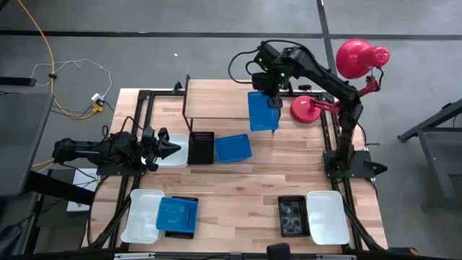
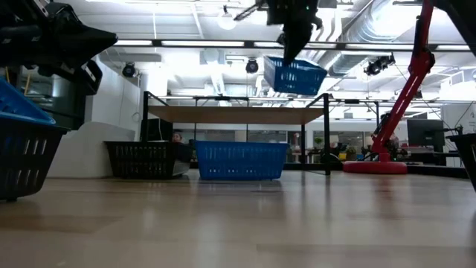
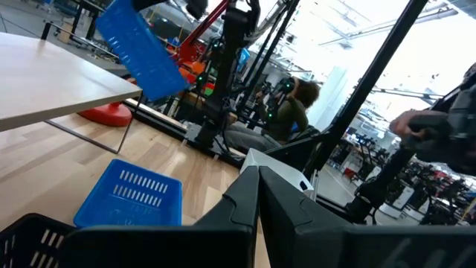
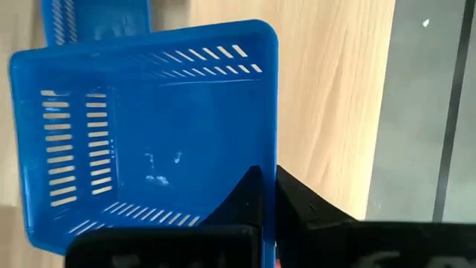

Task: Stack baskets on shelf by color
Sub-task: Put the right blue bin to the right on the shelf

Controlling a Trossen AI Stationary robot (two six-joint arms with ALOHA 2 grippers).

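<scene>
My right gripper (image 1: 273, 99) is shut on a blue basket (image 1: 261, 110) and holds it in the air over the right end of the shelf (image 1: 216, 99), a wooden plank on dark legs. In the low view this basket (image 2: 299, 76) hangs tilted above the shelf top (image 2: 223, 115). On the table in front of the shelf stand a black basket (image 1: 201, 146) and a blue basket (image 1: 233, 147), each on its bottom. My left gripper (image 1: 172, 148) waits shut at the table's left, beside a white basket (image 1: 175, 159), touching nothing. My right gripper holds the blue basket by the rim of one side wall (image 4: 274, 160), close to a corner, with one finger (image 4: 249, 195) inside the basket and the other outside. The fingers come from above, slanting down. The basket hangs tilted below them, clear of the shelf.
Near the front left, a white basket (image 1: 141, 215) lies beside a blue basket (image 1: 177, 212) nested in a black one. At the front right stand a black basket (image 1: 291, 215) and a white basket (image 1: 327, 215). A red lamp (image 1: 359, 58) stands at the back right. A person (image 3: 294, 104) sits beyond the table.
</scene>
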